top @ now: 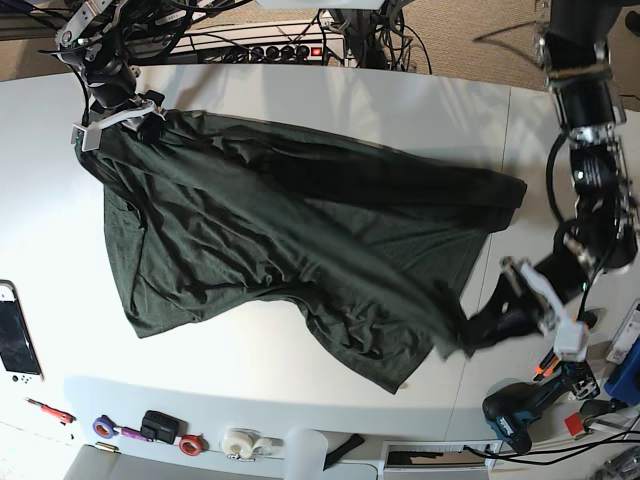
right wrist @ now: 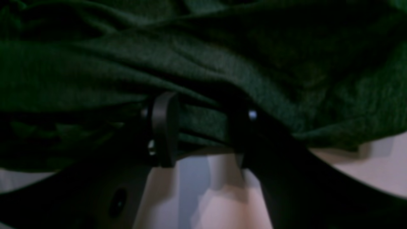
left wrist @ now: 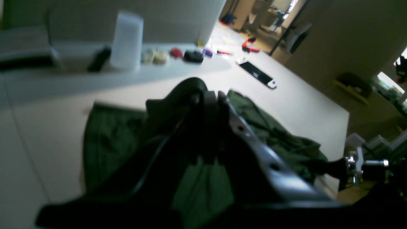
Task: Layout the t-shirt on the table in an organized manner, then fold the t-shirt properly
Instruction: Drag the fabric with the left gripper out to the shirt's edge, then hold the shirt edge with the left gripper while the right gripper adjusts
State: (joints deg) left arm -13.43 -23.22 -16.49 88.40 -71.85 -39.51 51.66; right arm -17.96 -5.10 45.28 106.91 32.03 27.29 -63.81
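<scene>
I'm working in a lab or workshop: a power strip (top: 262, 51) with tangled cables behind the white table (top: 330, 90), tape rolls (top: 240, 441) and a drill (top: 515, 412) along its edge.

1. No text, label, brand, number or sign can be read in any of the three views.
2. The t-shirt (top: 280, 230) is plain, without print.
3. The small things along the table (top: 300, 90) edge are too small and too blurred to show any writing.
</scene>
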